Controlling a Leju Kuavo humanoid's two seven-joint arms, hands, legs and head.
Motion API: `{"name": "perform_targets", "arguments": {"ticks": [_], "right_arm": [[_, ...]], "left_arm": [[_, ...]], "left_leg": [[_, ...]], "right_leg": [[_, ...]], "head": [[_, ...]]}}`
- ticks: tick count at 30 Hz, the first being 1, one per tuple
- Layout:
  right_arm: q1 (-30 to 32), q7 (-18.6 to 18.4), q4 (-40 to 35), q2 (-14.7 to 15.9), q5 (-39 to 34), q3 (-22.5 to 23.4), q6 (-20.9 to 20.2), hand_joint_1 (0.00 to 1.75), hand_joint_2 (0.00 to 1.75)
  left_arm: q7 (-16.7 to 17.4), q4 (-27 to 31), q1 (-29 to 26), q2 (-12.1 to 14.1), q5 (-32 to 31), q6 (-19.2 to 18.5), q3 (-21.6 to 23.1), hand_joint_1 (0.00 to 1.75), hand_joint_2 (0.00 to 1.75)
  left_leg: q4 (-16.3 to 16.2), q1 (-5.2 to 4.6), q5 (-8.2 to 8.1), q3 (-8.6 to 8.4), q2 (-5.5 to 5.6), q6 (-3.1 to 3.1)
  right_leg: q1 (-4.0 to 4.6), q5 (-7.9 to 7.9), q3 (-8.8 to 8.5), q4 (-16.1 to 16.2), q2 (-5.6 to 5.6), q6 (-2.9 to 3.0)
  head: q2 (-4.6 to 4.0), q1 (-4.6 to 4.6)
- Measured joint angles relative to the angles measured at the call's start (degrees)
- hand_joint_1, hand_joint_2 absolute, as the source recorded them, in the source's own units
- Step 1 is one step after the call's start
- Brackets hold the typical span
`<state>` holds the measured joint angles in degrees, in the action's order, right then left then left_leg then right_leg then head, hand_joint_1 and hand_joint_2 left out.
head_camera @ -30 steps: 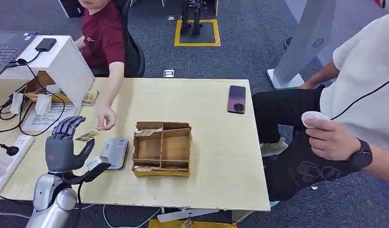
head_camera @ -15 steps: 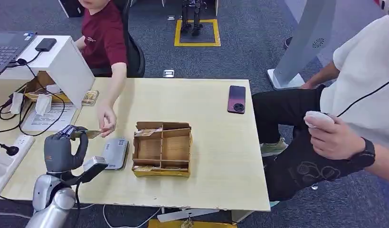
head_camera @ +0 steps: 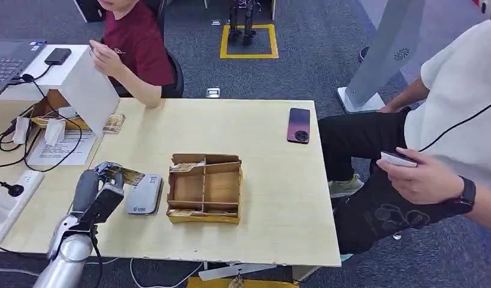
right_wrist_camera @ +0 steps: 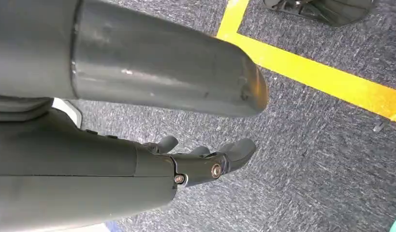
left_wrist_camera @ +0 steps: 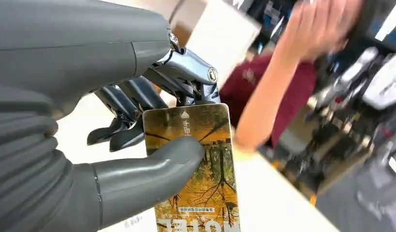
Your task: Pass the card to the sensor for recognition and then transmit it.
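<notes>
head view, with both wrist views. the left hand (head_camera: 105, 180) grasps the card (head_camera: 127, 176), pinched between thumb and fingers (left_wrist_camera: 138, 104); the card's free end pokes toward the grey sensor (head_camera: 143, 194), which lies flat on the table (head_camera: 279, 198) just right of the hand and just left of the wooden divider box (head_camera: 205, 188). the right hand (right_wrist_camera: 205, 162) hangs over the carpet, fingers loosely curled and holding nothing. a person in a red shirt (head_camera: 135, 45) sits at the far left side of the table; a phone (head_camera: 298, 125) lies far right. risks, as judged: the pinch covers only one end of the card, so a tilt could let it slip; a card held too high or off to the side may fail to register; a low pass may nudge the sensor against the box.
</notes>
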<state>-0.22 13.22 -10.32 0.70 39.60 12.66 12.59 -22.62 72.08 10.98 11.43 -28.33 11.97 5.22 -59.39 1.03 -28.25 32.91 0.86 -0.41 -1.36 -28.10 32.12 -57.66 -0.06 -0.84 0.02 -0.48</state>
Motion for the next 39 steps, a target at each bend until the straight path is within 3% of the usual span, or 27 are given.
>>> {"name": "perform_targets", "arguments": {"ticks": [4, 9, 12, 18, 23, 39], "right_arm": [[0.03, 0.0, 0.0, 0.0, 0.0, 0.07, 0.0, 0.0, 0.0], [0.03, 0.0, 0.0, -0.02, 0.13, 0.68, 0.26, 0.0, 0.0], [0.03, -0.2, 0.0, -0.02, 0.2, 1.11, 0.28, 0.0, 0.0], [0.03, -0.42, 0.0, -0.13, 0.76, 1.55, 0.26, 0.0, 0.0], [0.03, -0.44, 0.0, -0.26, 1.36, 2.16, 0.26, 0.0, 0.0], [0.03, -0.24, 0.0, -0.39, 1.97, 3.24, 0.33, 0.0, 0.0]], "left_arm": [[0.5, -0.26, 0.57, 0.04, 0.52, -1.11, 0.0, 1.75, 1.75], [2.12, -0.81, 1.15, -0.09, -0.39, 0.29, -0.02, 1.75, 1.75], [5.21, -1.59, 1.7, -0.33, 0.7, -0.98, -0.09, 1.75, 1.75], [9.48, -6.29, 4.23, -0.61, -5.04, 1.2, -0.09, 1.75, 1.75], [10.18, -10.44, 5.27, -0.94, -8.52, 2.58, -0.09, 1.75, 1.75], [10.51, -16.46, 7.62, -1.57, -10.27, 0.96, -0.09, 1.75, 1.75]], "left_leg": [[0.0, 0.0, 0.0, 0.0, 0.0, 0.0], [0.0, 0.0, 0.0, 0.0, 0.0, 0.0], [0.0, 0.0, 0.0, 0.0, 0.0, 0.0], [0.0, 0.0, 0.0, 0.0, 0.0, 0.0], [-0.01, 0.0, 0.0, 0.0, -0.01, 0.0], [-0.01, 0.0, 0.01, -0.01, 0.0, 0.0]], "right_leg": [[0.0, 0.0, 0.0, 0.0, 0.0, 0.0], [0.0, 0.0, 0.0, 0.0, 0.0, 0.0], [0.0, 0.0, 0.0, 0.0, 0.0, 0.0], [0.0, 0.02, 0.0, 0.0, 0.0, 0.0], [0.0, 0.02, 0.0, 0.0, 0.01, 0.0], [0.0, 0.03, 0.0, 0.0, 0.01, 0.0]], "head": [[0.0, 0.02], [0.0, 0.0], [0.0, 0.02], [0.0, 0.0], [0.0, 0.02], [0.0, 0.0]]}}
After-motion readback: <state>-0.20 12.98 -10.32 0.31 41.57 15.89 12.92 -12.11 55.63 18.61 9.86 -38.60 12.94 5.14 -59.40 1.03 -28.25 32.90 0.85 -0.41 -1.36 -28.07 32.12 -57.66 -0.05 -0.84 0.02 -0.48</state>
